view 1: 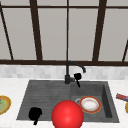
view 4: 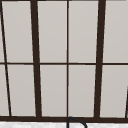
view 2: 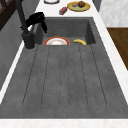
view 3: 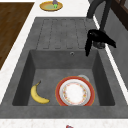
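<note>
The right hand (view 1: 77, 76) hangs just beside the single dark metal faucet (view 1: 68, 72) at the sink's far edge, fingers pointing down and fairly straight, holding nothing. The left hand (view 1: 35, 113) floats over the near left ribbed drainboard; its fingers cannot be told. In the one grey stone basin (view 3: 37, 60) lie one round orange-rimmed plate (view 3: 75, 92) and one curved yellow banana (view 3: 38, 95). One glossy red ball (view 1: 67, 115) sits nearest.

The right hand (view 1: 77, 76) hangs high with fingers pointing straight down, while the left hand (view 1: 35, 113) floats low, fingers curled.
</note>
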Motion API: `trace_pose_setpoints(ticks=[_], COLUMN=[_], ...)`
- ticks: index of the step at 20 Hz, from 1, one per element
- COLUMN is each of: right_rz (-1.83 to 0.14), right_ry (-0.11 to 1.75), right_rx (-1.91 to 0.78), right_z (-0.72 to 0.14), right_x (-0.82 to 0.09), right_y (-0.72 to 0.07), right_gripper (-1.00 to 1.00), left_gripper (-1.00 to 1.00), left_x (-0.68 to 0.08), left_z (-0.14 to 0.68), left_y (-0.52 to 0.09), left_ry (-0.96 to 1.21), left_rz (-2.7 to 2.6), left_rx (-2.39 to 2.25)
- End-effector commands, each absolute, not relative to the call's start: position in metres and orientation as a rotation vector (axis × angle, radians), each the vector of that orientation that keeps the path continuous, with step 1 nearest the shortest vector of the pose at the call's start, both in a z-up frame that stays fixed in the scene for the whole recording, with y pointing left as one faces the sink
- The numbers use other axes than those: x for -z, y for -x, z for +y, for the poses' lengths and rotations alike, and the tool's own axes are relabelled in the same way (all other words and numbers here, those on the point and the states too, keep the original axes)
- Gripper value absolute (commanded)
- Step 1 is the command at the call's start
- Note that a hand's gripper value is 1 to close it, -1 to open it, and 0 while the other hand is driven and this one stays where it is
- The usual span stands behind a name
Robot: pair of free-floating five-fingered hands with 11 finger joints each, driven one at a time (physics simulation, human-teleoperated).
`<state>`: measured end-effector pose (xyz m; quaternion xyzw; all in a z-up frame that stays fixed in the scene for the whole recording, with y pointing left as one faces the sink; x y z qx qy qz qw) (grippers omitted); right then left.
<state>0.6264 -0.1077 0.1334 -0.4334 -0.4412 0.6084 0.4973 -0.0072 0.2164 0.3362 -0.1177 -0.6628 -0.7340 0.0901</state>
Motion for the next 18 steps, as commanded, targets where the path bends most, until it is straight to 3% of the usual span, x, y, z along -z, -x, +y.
trace_pose_setpoints(ticks=[1,13,14,18], right_rz=[-1.028,-0.989,-0.983,-0.918], right_ry=[1.001,0.9,0.897,0.871], right_rx=[-1.495,-1.52,-1.52,-1.524], right_z=[-0.11,-0.109,-0.109,-0.091], right_x=[-0.124,-0.128,-0.128,-0.127], right_y=[-0.656,-0.658,-0.658,-0.662], right_gripper=[-1.0,-1.0,1.0,1.0], left_gripper=[0.0,0.0,0.0,0.0], left_x=[-0.336,-0.336,-0.336,-0.336], left_z=[0.216,0.216,0.216,0.216], left_y=[0.007,0.007,0.007,0.007], left_ry=[0.35,0.35,0.35,0.35], left_rz=[-1.971,-1.971,-1.971,-1.971], left_rx=[2.182,2.182,2.182,2.182])
